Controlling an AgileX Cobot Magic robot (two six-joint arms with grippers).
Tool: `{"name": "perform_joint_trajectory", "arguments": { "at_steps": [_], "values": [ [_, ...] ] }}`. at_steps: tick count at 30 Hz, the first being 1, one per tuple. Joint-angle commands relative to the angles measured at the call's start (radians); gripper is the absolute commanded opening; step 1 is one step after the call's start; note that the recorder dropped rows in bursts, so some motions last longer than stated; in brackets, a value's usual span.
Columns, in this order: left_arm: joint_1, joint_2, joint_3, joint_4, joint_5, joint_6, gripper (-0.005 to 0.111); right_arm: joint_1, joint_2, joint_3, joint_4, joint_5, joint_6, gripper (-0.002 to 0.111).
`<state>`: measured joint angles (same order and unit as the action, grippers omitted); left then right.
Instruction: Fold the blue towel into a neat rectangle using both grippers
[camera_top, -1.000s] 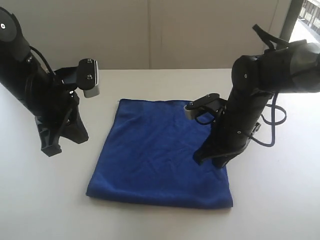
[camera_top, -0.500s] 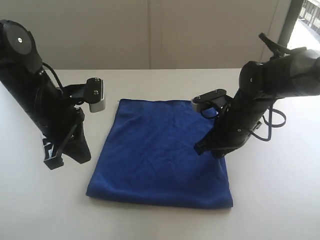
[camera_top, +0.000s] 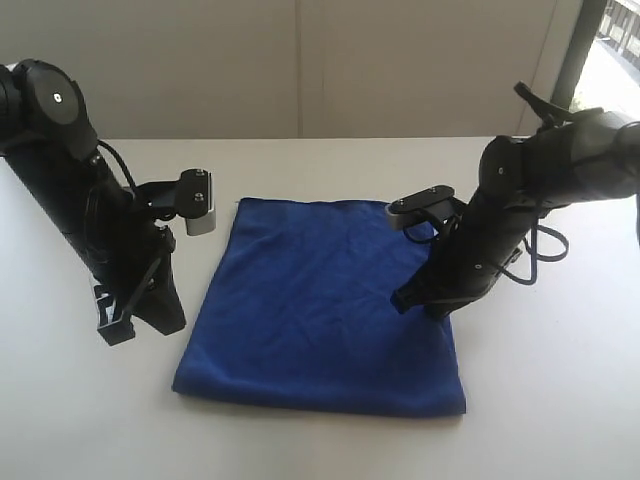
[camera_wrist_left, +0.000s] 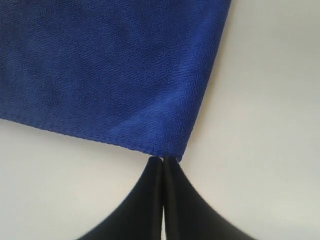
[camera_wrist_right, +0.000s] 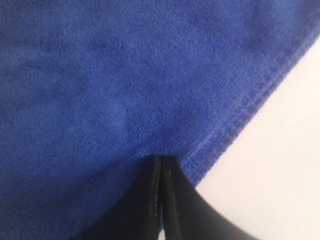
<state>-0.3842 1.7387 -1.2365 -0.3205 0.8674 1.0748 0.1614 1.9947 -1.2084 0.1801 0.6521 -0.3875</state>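
The blue towel (camera_top: 320, 300) lies flat on the white table (camera_top: 560, 400) as a rough square with slight wrinkles. My left gripper (camera_top: 113, 333) stands just off the towel's left edge, near its front corner, jaws shut and empty. In the left wrist view the shut tips of the left gripper (camera_wrist_left: 163, 160) point at a hemmed corner of the towel (camera_wrist_left: 110, 65) without pinching it. My right gripper (camera_top: 402, 300) hangs over the towel's right side, also shut. In the right wrist view the right gripper (camera_wrist_right: 162, 159) has its tips over the towel (camera_wrist_right: 125, 75) just inside the hem, with nothing between them.
A beige wall (camera_top: 300, 70) runs along the table's far edge. A dark window frame (camera_top: 575, 45) stands at the back right. Black cables (camera_top: 545, 240) loop off the right arm beside the towel's right edge.
The left arm has swung toward the towel and lowered toward the table's front. The right arm has tilted lower, its tip dropping slightly toward the towel. Both grippers stayed shut.
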Motion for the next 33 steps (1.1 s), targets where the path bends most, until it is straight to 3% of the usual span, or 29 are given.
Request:
{"name": "perform_joint_trajectory", "arguments": {
  "at_steps": [1,6,13,17,19,23,26,29,31,33],
  "values": [
    [-0.007,-0.003,0.001,-0.016,0.012,0.002,0.000,-0.005,0.033,-0.008,-0.085,-0.016,-0.021,0.000],
    [-0.007,-0.003,0.001,-0.020,0.012,0.002,0.000,-0.005,0.033,-0.064,-0.231,-0.021,-0.019,0.000],
    [-0.007,-0.003,0.001,-0.064,-0.021,0.002,0.000,-0.005,-0.014,-0.127,-0.251,0.028,-0.011,0.000],
    [-0.007,-0.018,-0.023,-0.112,-0.001,0.002,0.000,-0.003,-0.188,-0.154,-0.242,0.200,-0.237,0.000],
    [-0.007,-0.039,-0.030,-0.112,0.043,0.032,0.000,-0.005,-0.288,-0.154,-0.169,0.384,-0.437,0.000],
    [-0.007,-0.019,-0.030,-0.216,0.108,0.051,0.000,-0.005,-0.304,-0.136,-0.072,0.569,-0.547,0.000],
    [-0.007,0.017,-0.027,-0.271,0.156,0.143,0.017,-0.003,-0.304,-0.075,-0.022,0.510,-0.595,0.003],
    [-0.007,0.043,0.018,-0.279,0.185,0.359,0.049,-0.003,-0.304,-0.009,0.047,0.443,-0.673,0.017],
    [-0.016,0.053,0.050,-0.305,0.159,0.430,0.060,-0.003,-0.304,0.023,0.069,0.431,-0.768,0.027],
    [-0.034,0.053,0.089,-0.306,0.097,0.468,0.062,-0.003,-0.304,0.061,0.075,0.418,-0.895,0.040]
  ]
}}
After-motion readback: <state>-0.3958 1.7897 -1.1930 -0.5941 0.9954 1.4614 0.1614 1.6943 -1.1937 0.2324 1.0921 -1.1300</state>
